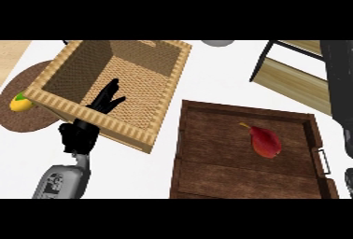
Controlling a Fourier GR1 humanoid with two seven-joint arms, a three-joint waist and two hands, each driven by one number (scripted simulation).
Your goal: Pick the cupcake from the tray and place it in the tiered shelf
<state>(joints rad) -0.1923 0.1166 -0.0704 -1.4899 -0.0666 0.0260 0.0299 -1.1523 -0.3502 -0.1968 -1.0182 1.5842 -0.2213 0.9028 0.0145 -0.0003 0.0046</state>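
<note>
The left hand (79, 135) shows nearest, black and glossy on a grey forearm. Its fingers (107, 98) are straight and spread, and it holds nothing. They rise over the near rim of a woven basket (141, 135), a deep square of ribbed, straw-coloured wicker.

To the right of that hand lies the tray (180, 154), a shallow rectangle of dark, grained planks with a raised lip. It carries only a smooth red pear-shaped fruit (266, 141). The cupcake is nowhere in sight, on the tray or elsewhere.

Left of the hand, a flat round brown mat (27, 121) bears a yellow-green fruit (22, 102).

Farthest off, up and well to the right, stands the tiered shelf (289, 74), pale wooden boards in a thin black frame. A dark shape (338, 84) along the right edge may be the right hand; its state cannot be told.

With no cupcake showing, the likely risk is a grab at the red fruit instead. A carry to the shelf could also clip the frame's thin bars.
</note>
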